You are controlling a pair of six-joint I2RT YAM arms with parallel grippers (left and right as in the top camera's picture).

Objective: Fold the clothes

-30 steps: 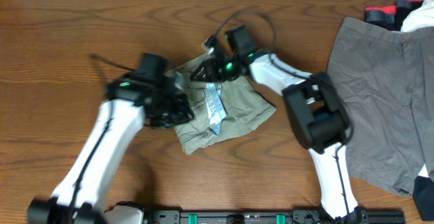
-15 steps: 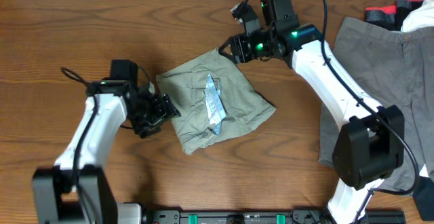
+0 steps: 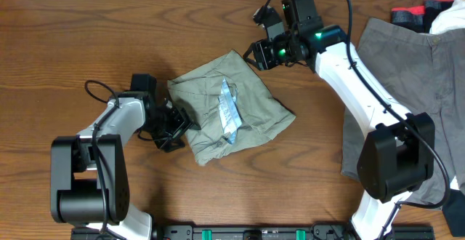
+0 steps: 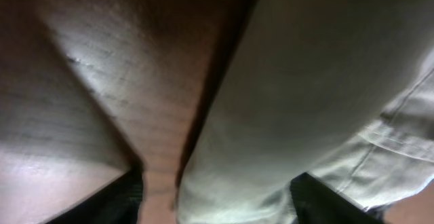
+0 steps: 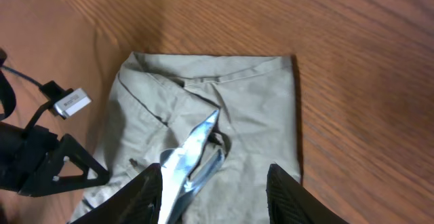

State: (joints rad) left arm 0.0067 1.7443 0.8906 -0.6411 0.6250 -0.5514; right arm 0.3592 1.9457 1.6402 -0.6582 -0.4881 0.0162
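The khaki shorts (image 3: 231, 116) lie folded into a small bundle at the table's middle, with a pale blue label (image 3: 229, 113) on top. The grey shorts (image 3: 407, 102) lie spread flat at the right. My left gripper (image 3: 176, 124) is low at the bundle's left edge; in the left wrist view its fingers (image 4: 115, 200) stand apart with the khaki fold's edge (image 4: 271, 115) between them. My right gripper (image 3: 259, 54) hovers open above the bundle's far corner, and its view looks down on the khaki shorts (image 5: 258, 108) and the label (image 5: 190, 163). Nothing is between its fingers (image 5: 285, 193).
A pile of red, black and white garments (image 3: 429, 11) sits at the far right corner. A dark object (image 3: 455, 211) shows at the near right edge. A black rail (image 3: 254, 233) runs along the table's front edge.
Both grippers opened wider, and the right one pulled away from the khaki bundle. The right arm rose to the far right of it. The left arm came down low to the bundle's left edge.
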